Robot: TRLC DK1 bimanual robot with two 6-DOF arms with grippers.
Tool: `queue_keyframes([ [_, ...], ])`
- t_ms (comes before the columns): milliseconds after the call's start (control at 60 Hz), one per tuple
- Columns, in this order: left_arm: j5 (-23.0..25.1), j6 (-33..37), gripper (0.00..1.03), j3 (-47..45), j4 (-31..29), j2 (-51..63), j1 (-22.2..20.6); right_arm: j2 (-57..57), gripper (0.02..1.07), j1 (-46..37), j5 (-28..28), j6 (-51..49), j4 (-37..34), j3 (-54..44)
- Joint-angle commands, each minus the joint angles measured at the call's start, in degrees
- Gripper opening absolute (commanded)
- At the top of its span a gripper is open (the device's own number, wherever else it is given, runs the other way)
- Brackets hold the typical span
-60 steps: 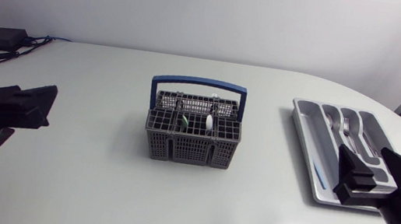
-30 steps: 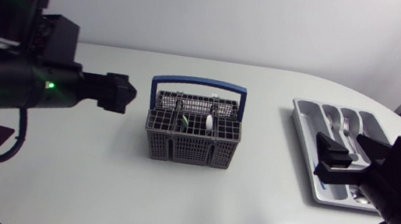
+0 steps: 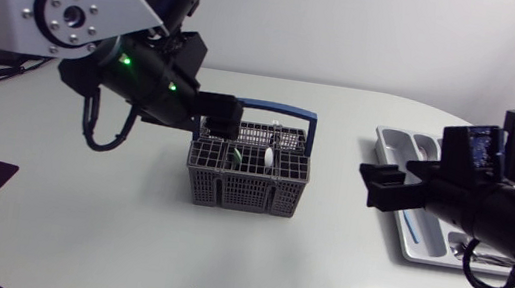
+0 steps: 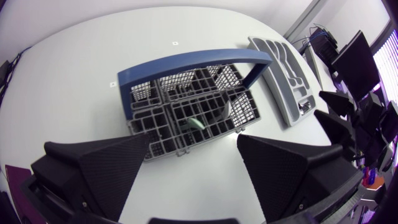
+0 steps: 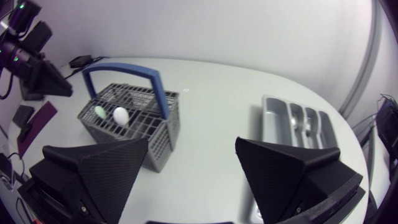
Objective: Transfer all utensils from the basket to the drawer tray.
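Left gripper (image 4: 193, 144) hangs at the basket's (image 3: 231, 191) ten o'clock, fingers spread, empty; right gripper (image 5: 191, 144) likewise spread, between basket and tray (image 3: 394, 143) at three o'clock; utensils (image 3: 267, 157) stand in the basket.

Silver-grey left arm (image 3: 56, 0) has black joints, green lights; left tool (image 4: 194, 143) is matte black, textured.

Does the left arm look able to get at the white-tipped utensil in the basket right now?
Likely yes: the left gripper is open with the basket just ahead, and the white-tipped utensil stands exposed near the middle. The blue handle arching over it could crowd the approach.
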Motion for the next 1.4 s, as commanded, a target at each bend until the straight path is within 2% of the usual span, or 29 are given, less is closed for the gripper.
queue_keyframes([
  [0,0.4,-0.2,0.99,4.3,-1.3,3.8,-1.9,2.5,1.03,-1.1,-6.1,0.0,-1.0,1.5],
  [50,0.4,-0.5,0.98,6.5,-2.1,6.2,-2.6,3.8,1.03,-2.0,-9.0,-0.3,-1.0,2.4],
  [317,0.5,-1.6,0.96,14.8,-5.3,16.3,-5.5,11.8,1.02,-0.6,-9.2,-1.9,-1.1,5.6],
  [467,0.5,-2.4,0.91,18.1,-5.4,19.5,-5.6,13.6,1.02,-0.4,-9.2,-2.1,-0.1,5.7],
  [700,0.6,-3.0,0.77,18.9,-5.3,22.4,-6.1,14.8,1.02,0.3,-9.3,-3.0,0.7,5.2],
  [850,0.8,-4.5,0.54,19.5,-5.0,22.8,-5.9,14.7,1.02,0.6,-9.2,-3.1,1.4,4.7],
  [933,3.5,-4.5,0.44,19.0,-3.6,22.7,-5.2,14.7,1.02,0.6,-9.1,-3.3,1.6,4.3],
  [1300,4.6,-4.5,0.38,19.1,-3.5,24.7,-5.5,14.7,1.02,1.6,-8.8,-3.3,1.7,3.9],
  [1383,4.6,-4.5,0.32,19.6,-3.5,25.1,-5.4,14.7,1.02,1.6,-8.8,-3.3,1.7,3.8],
])
